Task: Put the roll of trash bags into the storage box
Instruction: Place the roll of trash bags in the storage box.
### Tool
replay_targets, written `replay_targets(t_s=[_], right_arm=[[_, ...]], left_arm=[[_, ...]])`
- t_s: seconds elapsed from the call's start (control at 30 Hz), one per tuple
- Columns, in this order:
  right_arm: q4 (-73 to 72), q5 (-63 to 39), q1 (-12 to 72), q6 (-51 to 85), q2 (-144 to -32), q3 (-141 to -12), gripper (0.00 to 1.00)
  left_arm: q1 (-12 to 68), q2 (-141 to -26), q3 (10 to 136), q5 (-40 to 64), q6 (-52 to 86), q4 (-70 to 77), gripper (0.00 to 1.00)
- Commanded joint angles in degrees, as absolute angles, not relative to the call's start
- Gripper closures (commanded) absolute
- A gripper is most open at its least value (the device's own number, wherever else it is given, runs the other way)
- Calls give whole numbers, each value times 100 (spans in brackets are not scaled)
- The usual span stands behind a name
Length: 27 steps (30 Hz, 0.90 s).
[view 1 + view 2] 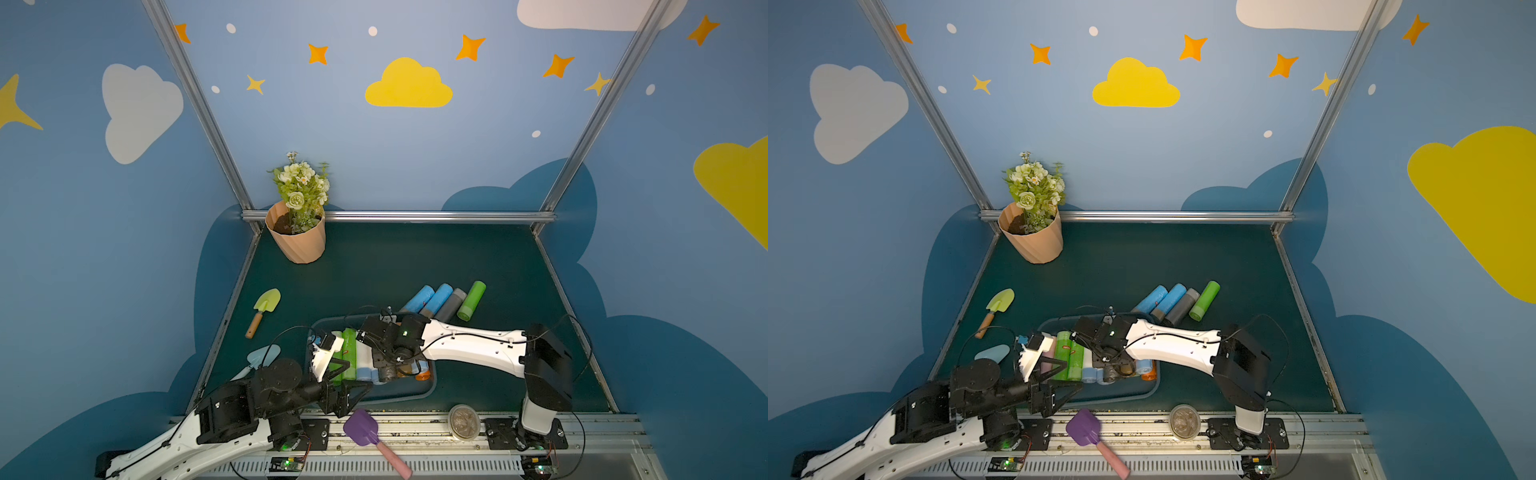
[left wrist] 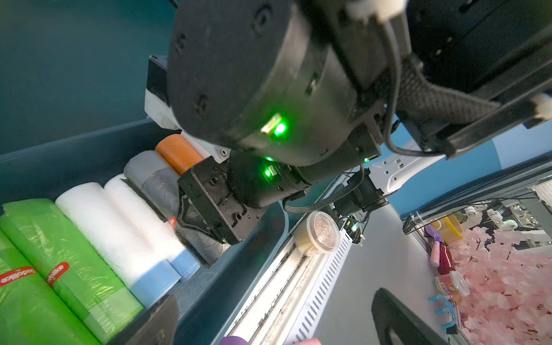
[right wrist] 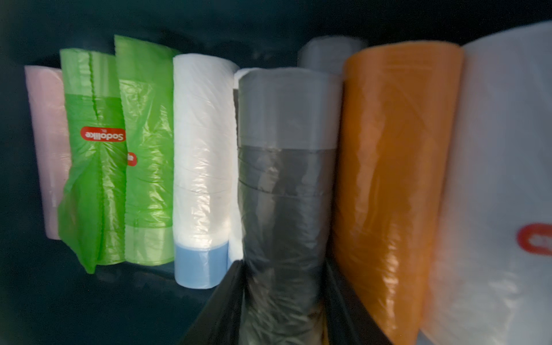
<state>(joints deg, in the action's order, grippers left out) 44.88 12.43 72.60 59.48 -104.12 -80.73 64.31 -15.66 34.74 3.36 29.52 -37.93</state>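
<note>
Right wrist view: grey roll (image 3: pixel 286 134) between the jaws of our right gripper (image 3: pixel 282 268).
Grip unclear to us; left gripper (image 1: pixel 347 379) gapes at storage box's (image 1: pixel 399 392) seven o'clock.

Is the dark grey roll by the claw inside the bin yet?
Inside. The grey roll lies in the storage box, in the row between a white roll and the orange roll.

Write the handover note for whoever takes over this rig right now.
Left gripper: open, empty, at the storage box's left end.
Right gripper: down in the box, jaws either side of the dark grey roll; whether they grip it cannot be told.
Done: that roll is in the box beside the orange roll.
To do: back the right gripper out, then fetch the four rolls on the table beyond the box.
</note>
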Motion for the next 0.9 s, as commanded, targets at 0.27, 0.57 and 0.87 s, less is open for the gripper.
replay_targets(t_s=[0.27,0.57,0.87], right_arm=[[4695,1491,7332,5812,-10271,-8195,58],[4649,1739,7382,5647,-9780,-8126,57],[4654,2023,7348,5482,-9250,-7968,55]], left_arm=[[6452,-1565,3510,683,2621,-3542,0],[6453,-1392,3503,368,2455,-3614,0],[6451,-1610,3649,-614,2499,-3958,0]])
